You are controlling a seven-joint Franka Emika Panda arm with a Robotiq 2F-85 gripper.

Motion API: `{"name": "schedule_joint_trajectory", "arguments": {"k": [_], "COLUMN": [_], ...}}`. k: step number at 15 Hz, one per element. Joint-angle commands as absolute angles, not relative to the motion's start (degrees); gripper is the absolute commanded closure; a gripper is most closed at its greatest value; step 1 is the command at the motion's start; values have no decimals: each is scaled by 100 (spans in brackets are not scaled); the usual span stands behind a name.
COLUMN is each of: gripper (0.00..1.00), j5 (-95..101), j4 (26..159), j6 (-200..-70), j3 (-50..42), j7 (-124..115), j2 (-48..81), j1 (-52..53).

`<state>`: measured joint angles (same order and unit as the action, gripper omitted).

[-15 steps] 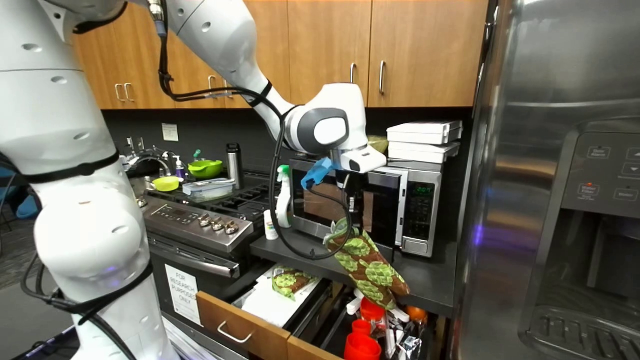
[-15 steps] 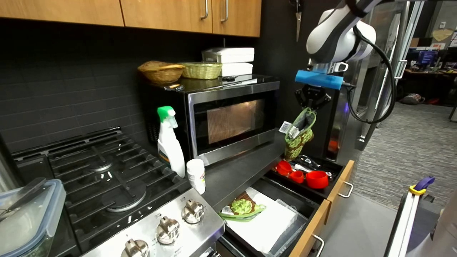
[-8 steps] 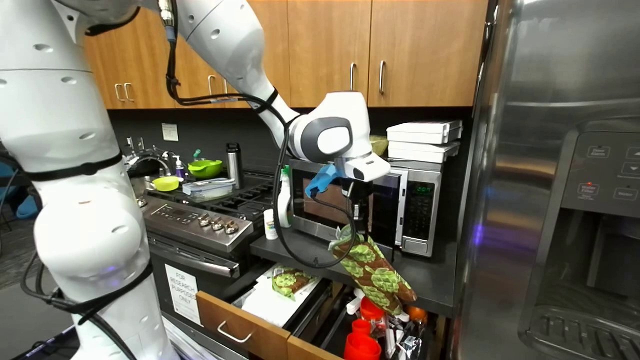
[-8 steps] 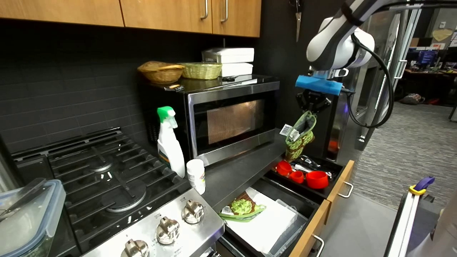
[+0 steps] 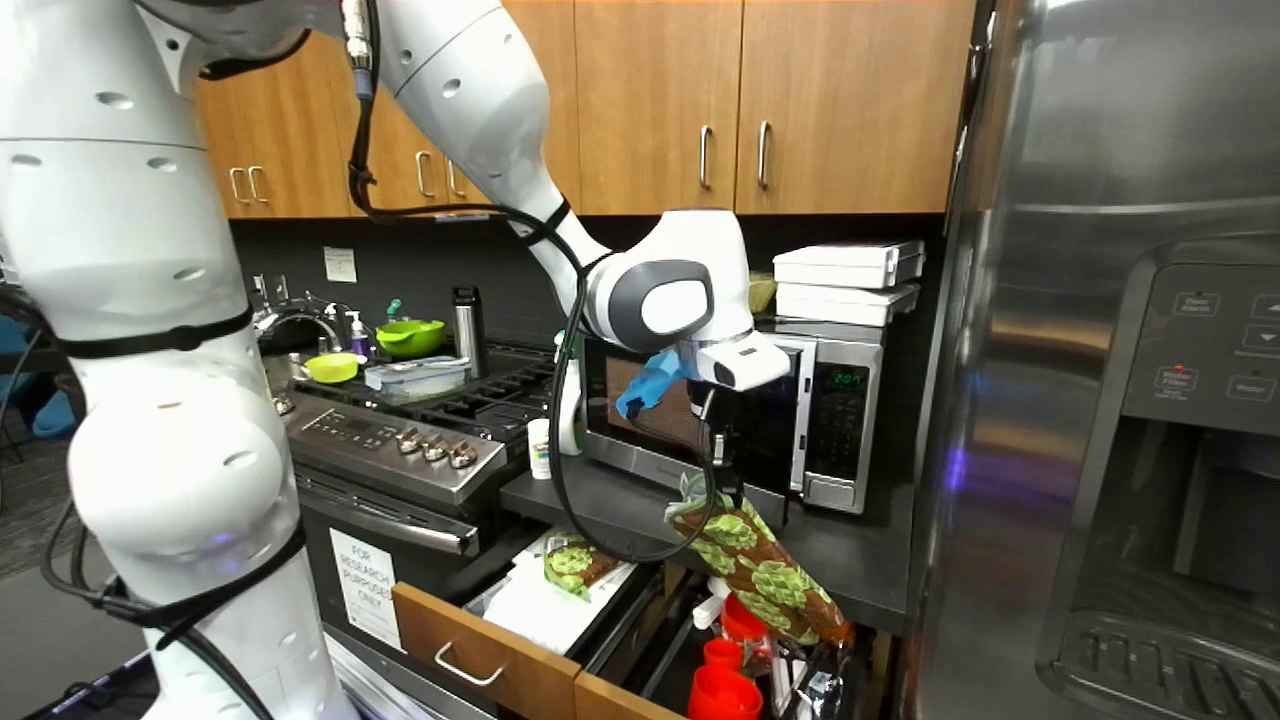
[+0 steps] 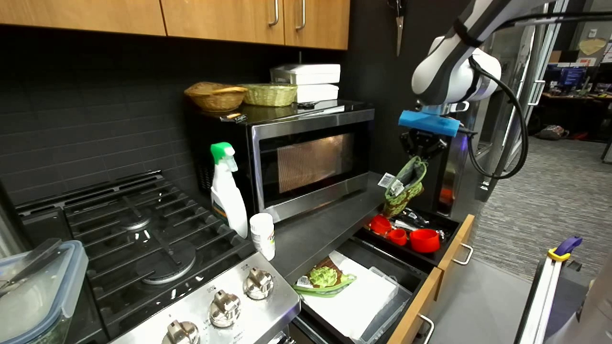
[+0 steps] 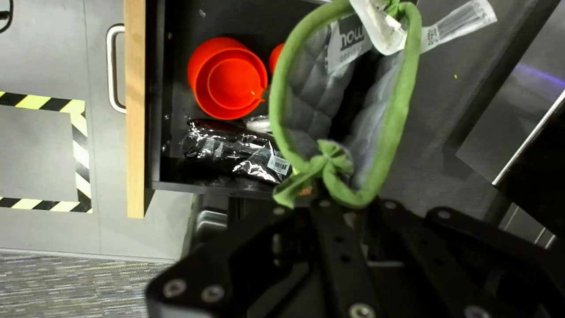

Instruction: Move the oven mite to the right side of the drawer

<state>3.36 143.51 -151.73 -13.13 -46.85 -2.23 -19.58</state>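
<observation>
My gripper (image 6: 421,154) is shut on the cuff of the oven mite (image 6: 404,192), which is mottled green and brown. The oven mite hangs tilted below the fingers in both exterior views (image 5: 768,568). Its grey lining and green rim (image 7: 309,99) face the wrist view, where the gripper (image 7: 342,204) pinches the near edge; the fingertips are hidden. It hangs over the back of the open drawer with red cups (image 6: 457,242). I cannot tell whether its lower end touches anything. A second similar mitt (image 6: 326,277) lies in the neighbouring open drawer (image 6: 417,306) on a white sheet.
Several red cups (image 6: 424,240) and plastic-wrapped items (image 7: 234,152) lie in the drawer under the mitt. The dark counter edge (image 5: 850,575) and the microwave (image 6: 313,162) stand behind. The steel fridge (image 5: 1090,350) stands beside. A spray bottle (image 6: 228,191) stands on the counter.
My gripper has moved down with the oven mite in it. The mitt's lower end is now lower and farther right, nearer the items at the drawer's back. The drawers and the second mitt have not moved.
</observation>
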Motion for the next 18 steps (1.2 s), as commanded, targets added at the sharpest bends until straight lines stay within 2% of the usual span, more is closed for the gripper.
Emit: {"name": "schedule_joint_trajectory", "arguments": {"k": [1, 18], "gripper": [96, 96], "j5": [304, 177], "j4": [14473, 15005], "j6": [-15303, -15229], "j3": [-1422, -1541], "j7": [-4739, -4802], "j2": [-143, 6], "j1": [-1885, -1858]}}
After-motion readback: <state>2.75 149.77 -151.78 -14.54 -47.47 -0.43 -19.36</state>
